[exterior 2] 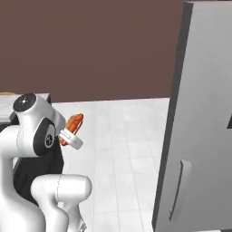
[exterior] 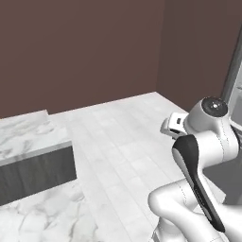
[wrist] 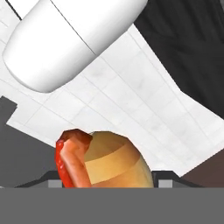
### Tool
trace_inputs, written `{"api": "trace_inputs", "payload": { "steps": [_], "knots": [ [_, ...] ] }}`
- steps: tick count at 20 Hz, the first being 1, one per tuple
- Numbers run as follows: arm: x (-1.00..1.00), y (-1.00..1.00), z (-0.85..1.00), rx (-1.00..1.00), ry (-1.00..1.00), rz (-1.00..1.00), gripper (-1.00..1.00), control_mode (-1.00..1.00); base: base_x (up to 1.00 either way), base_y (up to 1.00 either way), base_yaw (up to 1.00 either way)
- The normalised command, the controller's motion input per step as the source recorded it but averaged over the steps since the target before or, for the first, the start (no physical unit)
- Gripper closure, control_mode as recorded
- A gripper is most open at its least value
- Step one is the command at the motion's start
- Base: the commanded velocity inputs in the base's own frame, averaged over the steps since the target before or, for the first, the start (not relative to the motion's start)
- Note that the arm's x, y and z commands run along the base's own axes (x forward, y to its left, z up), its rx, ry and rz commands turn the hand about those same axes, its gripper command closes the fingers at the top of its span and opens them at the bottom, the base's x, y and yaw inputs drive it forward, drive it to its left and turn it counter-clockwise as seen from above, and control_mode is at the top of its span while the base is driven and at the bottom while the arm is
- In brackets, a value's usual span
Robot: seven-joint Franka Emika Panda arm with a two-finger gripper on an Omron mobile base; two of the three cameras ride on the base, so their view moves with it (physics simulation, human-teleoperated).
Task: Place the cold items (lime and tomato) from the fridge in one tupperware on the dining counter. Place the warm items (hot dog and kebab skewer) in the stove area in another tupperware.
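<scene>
A big grey fridge (exterior 2: 199,118) stands on the right with its door open. A marble counter (exterior: 28,137) sits low on the left over the white tile floor (exterior: 123,142). The tool (exterior 2: 72,131) is up in the air, pinching the hot dog (wrist: 103,162) in its bun.

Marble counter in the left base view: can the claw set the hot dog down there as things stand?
Probably not yet: the claw holds the hot dog beside the arm, with open floor between it and the marble counter.
</scene>
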Motion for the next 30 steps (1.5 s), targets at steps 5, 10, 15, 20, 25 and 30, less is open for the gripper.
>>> {"api": "trace_inputs", "payload": {
  "steps": [5,10,15,20,25,30],
  "knots": [
    [0.00,0.00,0.00,0.00,0.00,0.00,1.00,1.00,1.00,0.00,0.00],
    [0.00,0.00,0.00,0.00,0.00,0.00,1.00,1.00,1.00,0.16,-0.04],
    [0.00,0.00,0.00,0.00,0.00,0.00,1.00,1.00,1.00,0.50,-0.26],
    [0.00,0.00,0.00,0.00,0.00,0.00,1.00,1.00,1.00,0.47,-0.35],
    [0.00,0.00,0.00,0.00,0.00,0.00,1.00,1.00,0.94,0.20,-0.64],
    [0.00,0.00,0.00,0.00,0.00,0.00,1.00,1.00,0.97,0.37,-0.63]
  ]
}}
